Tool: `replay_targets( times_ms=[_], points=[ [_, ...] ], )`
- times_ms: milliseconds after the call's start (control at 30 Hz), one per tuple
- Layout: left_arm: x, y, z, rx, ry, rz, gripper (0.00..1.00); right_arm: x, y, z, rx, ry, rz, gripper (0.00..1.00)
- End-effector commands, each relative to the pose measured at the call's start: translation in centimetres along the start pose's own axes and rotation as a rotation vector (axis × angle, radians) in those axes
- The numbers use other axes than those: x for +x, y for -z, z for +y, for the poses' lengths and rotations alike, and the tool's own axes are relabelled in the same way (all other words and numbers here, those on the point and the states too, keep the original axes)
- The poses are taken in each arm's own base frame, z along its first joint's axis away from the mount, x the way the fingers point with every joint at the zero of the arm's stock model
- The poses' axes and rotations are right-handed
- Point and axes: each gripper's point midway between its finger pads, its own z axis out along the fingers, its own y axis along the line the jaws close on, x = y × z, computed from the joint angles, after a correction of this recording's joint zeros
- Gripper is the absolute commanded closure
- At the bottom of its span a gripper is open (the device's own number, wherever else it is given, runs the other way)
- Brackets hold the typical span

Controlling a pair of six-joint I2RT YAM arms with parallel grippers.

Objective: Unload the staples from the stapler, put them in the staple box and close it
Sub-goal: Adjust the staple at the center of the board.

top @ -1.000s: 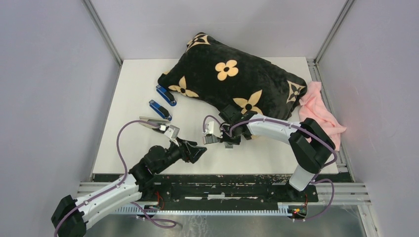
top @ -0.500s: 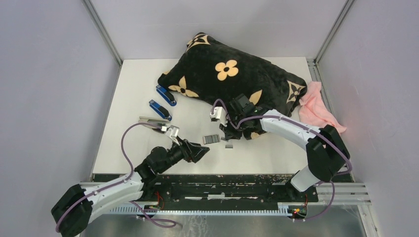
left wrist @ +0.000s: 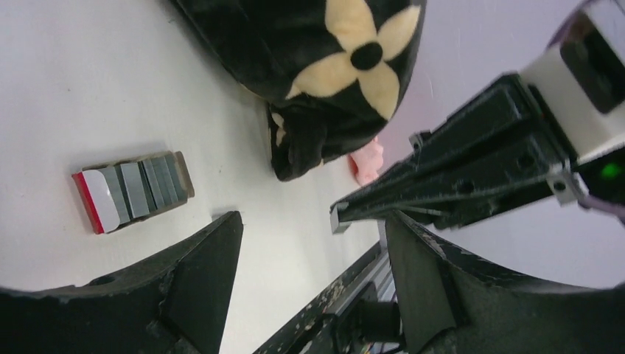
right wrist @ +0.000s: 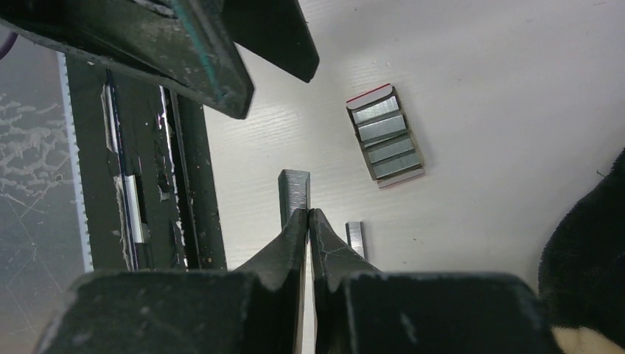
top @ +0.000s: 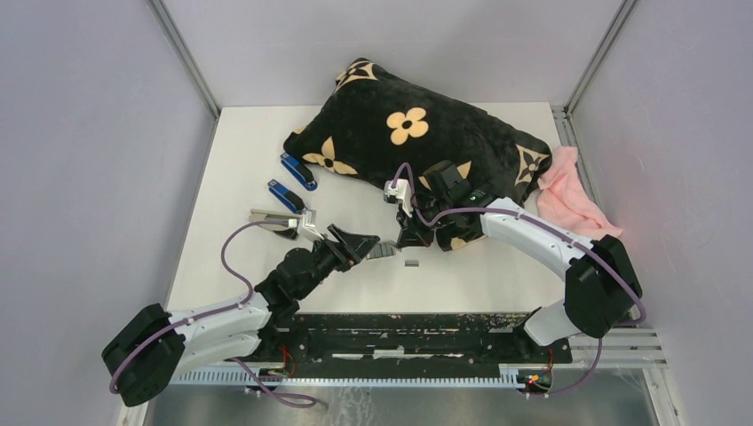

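Note:
My right gripper is shut, pinching a silvery strip of staples that sticks out past its tips; it hangs well above the table in front of the pillow. A shorter loose strip of staples lies on the table beside it. The small white-and-red box holds several more strips. My left gripper stands open just left of that box, with nothing between its fingers. An opened silvery stapler lies behind the left wrist.
Two blue staplers lie at the left of the white table. A big black pillow with tan flowers fills the back, close behind the right arm. A pink cloth lies at the right edge. The black base rail runs along the front.
My right gripper has lifted well up off the table, still shut. My left gripper has moved forward and right, up to the box.

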Motion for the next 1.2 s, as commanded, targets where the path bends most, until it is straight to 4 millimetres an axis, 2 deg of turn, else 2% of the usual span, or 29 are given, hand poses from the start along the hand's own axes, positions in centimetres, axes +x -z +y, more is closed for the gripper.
replay_targets(
  times_ms=[0,333,433,800,1167],
  points=[
    [-2.3,-2.0,-1.1,-0.080,0.185,-0.107,0.23,-1.3,0.3,0.2,0.000,0.012,-0.053,0.92],
    [-1.0,-4.2,-0.9,-0.180,0.309,-0.129,0.27,-0.9,-0.1,-0.8,0.044,0.002,-0.040,0.92],
    [-0.9,-4.5,-1.2,-0.180,0.300,-0.140,0.31,-0.8,-0.4,-0.8,0.042,-0.016,-0.041,0.92],
    [0.0,-4.9,-3.2,-0.080,0.213,-0.090,0.35,-1.0,-1.3,-0.4,-0.006,-0.098,-0.055,0.91],
    [0.5,-5.0,-2.3,-0.091,0.178,-0.081,0.51,-1.0,-1.6,-0.5,-0.008,-0.142,-0.062,0.91]
  ],
)
